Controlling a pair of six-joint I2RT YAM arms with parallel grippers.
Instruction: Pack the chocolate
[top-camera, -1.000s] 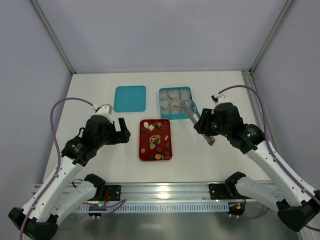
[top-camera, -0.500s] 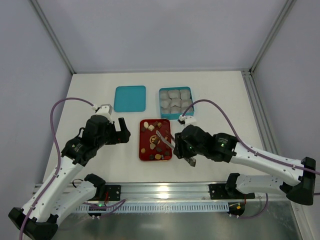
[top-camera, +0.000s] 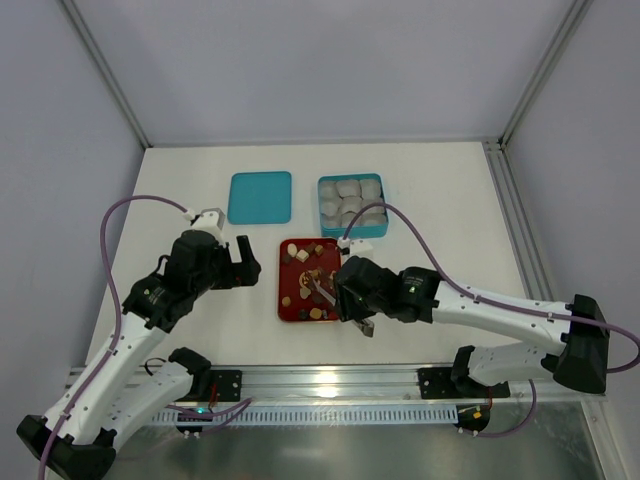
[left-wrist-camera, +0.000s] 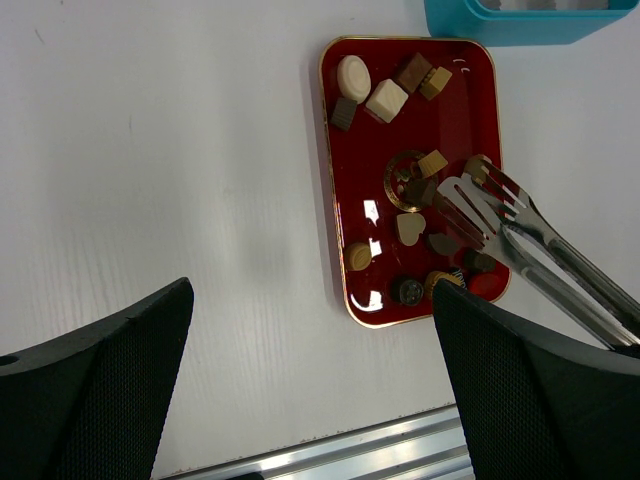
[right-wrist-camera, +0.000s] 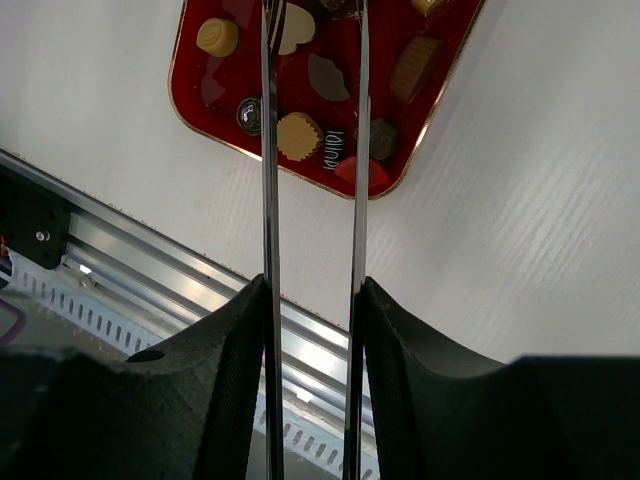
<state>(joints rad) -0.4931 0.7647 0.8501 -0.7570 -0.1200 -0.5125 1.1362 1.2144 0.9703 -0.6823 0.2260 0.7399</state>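
Note:
The chocolate (top-camera: 303, 256), several small dark, light brown and cream pieces, lies loose in the red tray (top-camera: 282, 300) at the table's middle. My right gripper (top-camera: 352, 300) is shut on metal tongs (top-camera: 322, 288). The tong tips are spread over pieces in the tray's right half. In the right wrist view the two tong arms (right-wrist-camera: 268, 180) run between my fingers over the chocolate (right-wrist-camera: 297, 136) and tray (right-wrist-camera: 215, 75). My left gripper (top-camera: 240, 262) is open and empty, left of the tray. Its view shows the tray (left-wrist-camera: 335, 250), chocolate (left-wrist-camera: 386, 100) and tongs (left-wrist-camera: 520, 235).
A teal box (top-camera: 322, 215) holding pale paper cups (top-camera: 350, 205) stands behind the tray, to the right. Its teal lid (top-camera: 260, 197) lies flat to the left of it. A metal rail (top-camera: 330, 385) runs along the table's near edge.
My right arm has swung left and down from the teal box to the red tray, carrying the tongs. The left arm has not moved.

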